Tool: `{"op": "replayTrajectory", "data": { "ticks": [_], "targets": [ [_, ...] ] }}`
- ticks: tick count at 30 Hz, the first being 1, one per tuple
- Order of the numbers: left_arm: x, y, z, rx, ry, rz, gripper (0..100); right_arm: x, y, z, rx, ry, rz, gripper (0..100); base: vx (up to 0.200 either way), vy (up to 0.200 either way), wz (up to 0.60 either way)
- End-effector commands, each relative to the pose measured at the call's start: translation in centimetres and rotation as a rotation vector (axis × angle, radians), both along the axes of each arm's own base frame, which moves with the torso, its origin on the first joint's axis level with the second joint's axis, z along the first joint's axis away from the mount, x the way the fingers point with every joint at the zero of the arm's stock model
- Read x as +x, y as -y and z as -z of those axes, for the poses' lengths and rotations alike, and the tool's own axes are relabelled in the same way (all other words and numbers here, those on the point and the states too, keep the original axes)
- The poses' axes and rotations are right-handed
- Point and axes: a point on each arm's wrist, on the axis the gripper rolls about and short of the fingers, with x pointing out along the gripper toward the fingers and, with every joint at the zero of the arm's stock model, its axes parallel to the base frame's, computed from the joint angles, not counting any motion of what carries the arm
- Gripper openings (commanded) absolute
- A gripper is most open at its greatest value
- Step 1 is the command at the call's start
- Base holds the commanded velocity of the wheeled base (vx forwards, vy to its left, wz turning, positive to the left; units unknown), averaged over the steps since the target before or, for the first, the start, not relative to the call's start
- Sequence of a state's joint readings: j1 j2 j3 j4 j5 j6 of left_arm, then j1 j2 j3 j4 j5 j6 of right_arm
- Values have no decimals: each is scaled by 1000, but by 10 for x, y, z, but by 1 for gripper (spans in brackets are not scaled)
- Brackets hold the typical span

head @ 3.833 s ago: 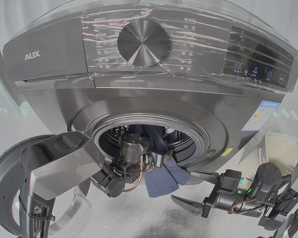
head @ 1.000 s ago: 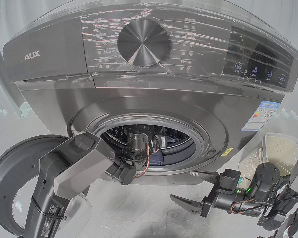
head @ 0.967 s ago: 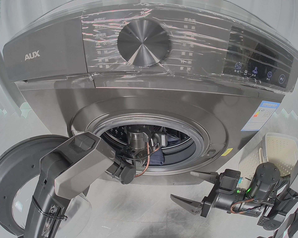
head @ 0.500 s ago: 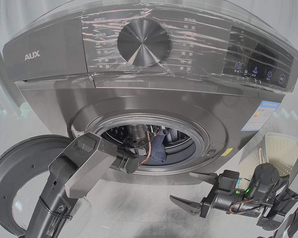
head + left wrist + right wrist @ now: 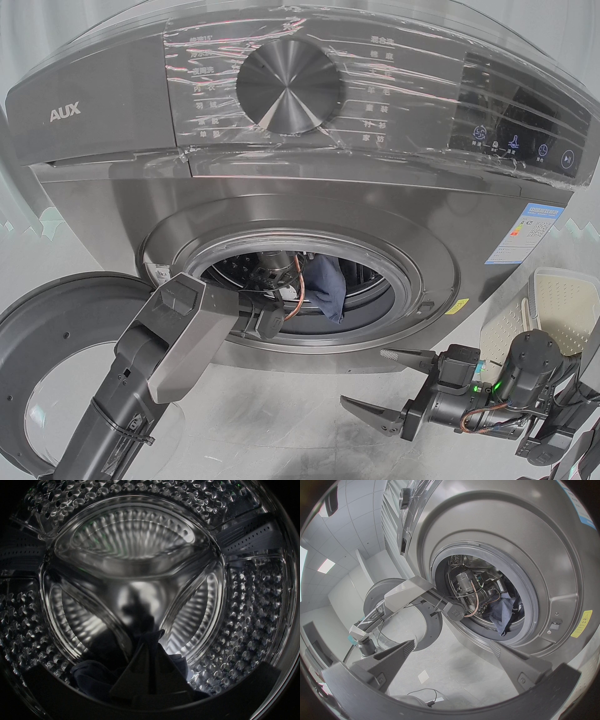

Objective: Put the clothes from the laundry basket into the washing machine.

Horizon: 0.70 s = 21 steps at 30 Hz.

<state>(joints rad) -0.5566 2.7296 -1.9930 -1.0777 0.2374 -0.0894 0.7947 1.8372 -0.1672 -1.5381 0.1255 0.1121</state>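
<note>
The dark blue garment [image 5: 328,290], draped out over the door rim of the washing machine [image 5: 431,262] seconds ago, has been drawn inside the drum — pinched in the closed left end effector [image 5: 149,656]. Only its release seems left. The right end effector [image 5: 362,377] is held open, low beside the laundry basket [image 5: 562,300].

**Bright room, dark drum**

Head view's bright and even, with glare streaks on the plastic film [image 5: 387,75] over the washing machine [image 5: 300,200] panel. My left wrist view inside the drum [image 5: 134,536] is dim, just glints on dimpled steel. Ceiling panels [image 5: 326,566] light the room. Wrist views bend at the edges, corners black.
</note>
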Motion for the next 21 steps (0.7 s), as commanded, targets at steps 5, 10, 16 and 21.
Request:
{"op": "replayTrajectory", "data": {
  "ticks": [5, 10, 16, 21],
  "targets": [
    [2, 3, 25, 37, -30, 3, 100, 0, 0, 1, -2, -4, 0, 100, 0, 0, 0],
    [-2, 5, 25, 39, -47, 13, 100, 0, 0, 1, -1, -3, 2, 100, 0, 0, 0],
    [-22, -6, 29, 105, -151, 24, 100, 0, 2, 1, -2, -5, 5, 100, 0, 0, 0],
    [-43, -17, 24, 163, -232, 41, 100, 0, 1, 1, -1, -3, 2, 100, 0, 0, 0]
  ]
}}
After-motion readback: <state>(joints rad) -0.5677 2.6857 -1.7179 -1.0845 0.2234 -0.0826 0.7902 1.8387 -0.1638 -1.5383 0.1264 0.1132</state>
